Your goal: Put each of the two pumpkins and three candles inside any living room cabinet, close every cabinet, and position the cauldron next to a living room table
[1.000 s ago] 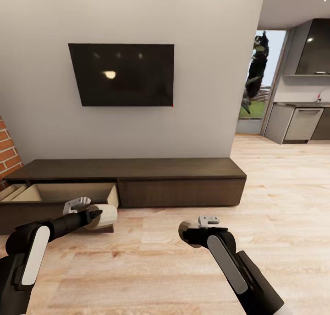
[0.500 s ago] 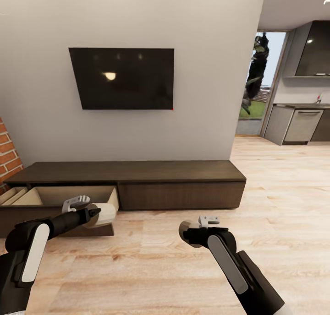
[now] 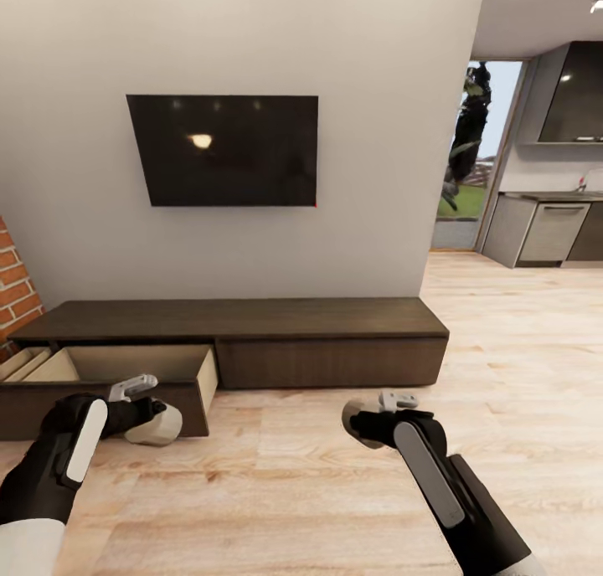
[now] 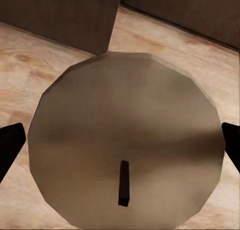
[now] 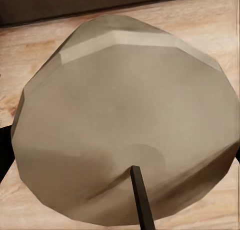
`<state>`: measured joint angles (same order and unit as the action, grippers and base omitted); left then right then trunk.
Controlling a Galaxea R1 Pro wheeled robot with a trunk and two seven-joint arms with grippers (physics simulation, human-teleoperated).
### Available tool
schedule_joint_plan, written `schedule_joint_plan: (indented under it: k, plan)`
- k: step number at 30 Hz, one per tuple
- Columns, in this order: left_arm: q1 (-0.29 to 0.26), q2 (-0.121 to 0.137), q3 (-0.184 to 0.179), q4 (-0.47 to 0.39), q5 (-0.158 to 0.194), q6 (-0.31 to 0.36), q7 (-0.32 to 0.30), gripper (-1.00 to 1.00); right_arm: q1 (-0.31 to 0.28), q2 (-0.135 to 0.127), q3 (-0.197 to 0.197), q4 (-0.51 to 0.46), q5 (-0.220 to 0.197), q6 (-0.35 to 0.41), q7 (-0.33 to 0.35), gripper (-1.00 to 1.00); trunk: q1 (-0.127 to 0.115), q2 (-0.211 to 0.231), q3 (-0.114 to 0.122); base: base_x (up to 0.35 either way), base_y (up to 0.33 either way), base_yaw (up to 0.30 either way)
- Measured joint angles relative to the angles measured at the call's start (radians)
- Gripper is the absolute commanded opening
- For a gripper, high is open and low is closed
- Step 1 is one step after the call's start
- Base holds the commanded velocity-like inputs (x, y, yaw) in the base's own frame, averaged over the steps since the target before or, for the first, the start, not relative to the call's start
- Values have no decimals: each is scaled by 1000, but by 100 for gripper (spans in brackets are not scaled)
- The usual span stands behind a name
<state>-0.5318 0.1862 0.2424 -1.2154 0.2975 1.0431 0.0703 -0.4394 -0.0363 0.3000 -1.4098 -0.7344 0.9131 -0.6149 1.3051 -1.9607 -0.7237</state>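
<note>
The cabinet (image 3: 234, 342), a long dark-brown unit under a black wall-mounted TV (image 3: 224, 150), stands against the white wall with its left drawer (image 3: 126, 367) pulled open, pale inside. In front of that drawer, the left gripper (image 3: 159, 415) is clamped on a cream candle (image 3: 157, 424), wick end (image 4: 123, 184) toward the wrist camera. Over the wood floor (image 3: 285, 492) to the right, the right gripper (image 3: 368, 413) grips a second candle (image 5: 125, 135).
</note>
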Motion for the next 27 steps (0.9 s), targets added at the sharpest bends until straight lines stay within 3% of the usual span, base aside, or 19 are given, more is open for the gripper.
schedule_joint_plan:
  k: [4, 8, 17, 27]
  plan:
    - [-66, -2, -71, 169, 8, 0, 17, -100, 0, -1, -28, 2, -6, -2, 3, -100, -15, 28, 12, 0, 0, 0]
    - [-90, -3, -96, 240, 5, 0, 21, -100, 0, -2, -32, 3, -8, -3, 4, -100, -31, 56, 25, 0, 0, 0]
    - [-166, 0, -110, 428, 7, 0, 22, -100, 0, 2, -23, 4, -2, -3, 4, -100, -65, 119, 53, 0, 0, 0]
    - [-182, 2, -111, 463, 11, 0, 19, -100, 0, 3, -22, 4, 0, -2, 3, -100, -100, 182, 82, 0, 0, 37]
